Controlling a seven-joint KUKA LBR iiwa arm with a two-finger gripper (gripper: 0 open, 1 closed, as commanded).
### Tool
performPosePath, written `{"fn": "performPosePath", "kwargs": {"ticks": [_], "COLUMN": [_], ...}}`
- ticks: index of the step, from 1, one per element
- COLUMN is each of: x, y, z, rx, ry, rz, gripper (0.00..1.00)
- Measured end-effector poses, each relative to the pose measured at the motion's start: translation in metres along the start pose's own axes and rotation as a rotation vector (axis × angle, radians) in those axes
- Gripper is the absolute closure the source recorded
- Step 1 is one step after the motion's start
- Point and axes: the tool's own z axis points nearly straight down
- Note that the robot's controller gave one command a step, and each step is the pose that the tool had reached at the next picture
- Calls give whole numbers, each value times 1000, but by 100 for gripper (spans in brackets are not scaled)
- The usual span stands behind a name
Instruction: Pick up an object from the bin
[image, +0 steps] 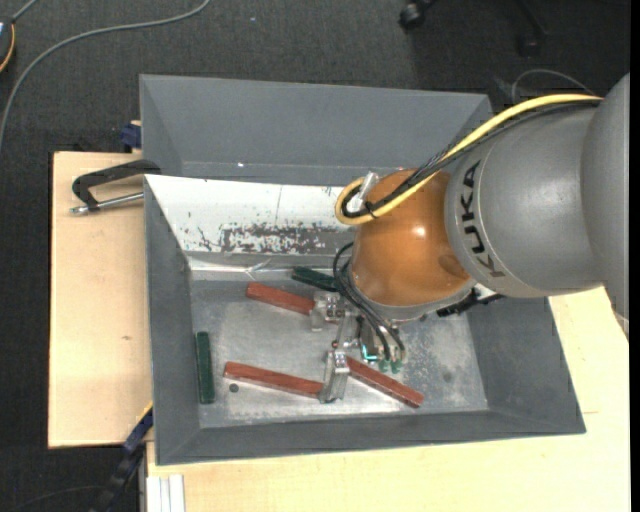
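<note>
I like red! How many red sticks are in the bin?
3. One flat reddish-brown stick lies toward the back, one at the front left, one at the front right. The arm may hide more.

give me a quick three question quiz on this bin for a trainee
1. True or false: a dark green stick lies along the bin's left wall.
2. How many red-brown sticks can you see? A one, B three, C six.
3. Fill in: the gripper is down by the long red-brown stick's ____ end.
Key: 1 true; 2 B; 3 right.
</note>
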Motion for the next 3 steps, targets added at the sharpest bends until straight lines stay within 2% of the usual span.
{"fn": "performPosePath", "kwargs": {"ticks": [1, 2, 3], "x": [7, 5, -9], "y": [57, 54, 72], "z": [68, 64, -154], "rx": [-2, -1, -5], "ry": [-1, -7, -23], "rz": [-55, -48, -48], "gripper": [0, 100, 100]}}
